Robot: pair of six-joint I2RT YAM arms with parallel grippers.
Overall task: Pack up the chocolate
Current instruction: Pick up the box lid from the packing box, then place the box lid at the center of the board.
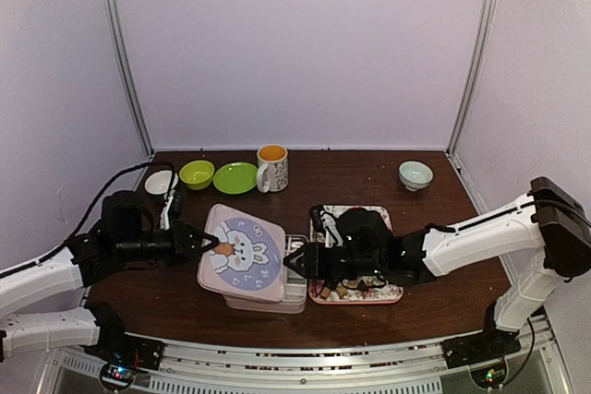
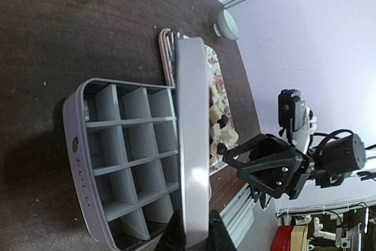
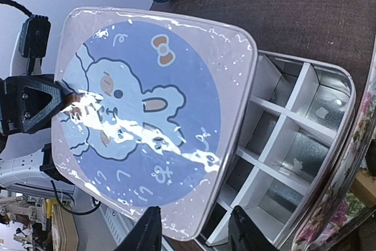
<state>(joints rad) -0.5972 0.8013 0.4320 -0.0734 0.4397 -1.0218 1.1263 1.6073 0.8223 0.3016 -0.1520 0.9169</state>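
Both side edges of the tilted lid [image 1: 242, 254] are met: left gripper [image 1: 212, 246] pinching one, right gripper [image 1: 290, 265] parted at the other.

Lilac blue-bunny lid [image 1: 242, 251], pink floral tray [image 1: 397, 296], brown and cream chocolate [image 2: 216, 110]

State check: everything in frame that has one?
lid: off its seat, partly covering box
box: partly uncovered, visible cells empty
chocolate: loose on floral tray
left hand: shut on lid edge
right hand: open, straddling lid's opposite edge
mug: upright
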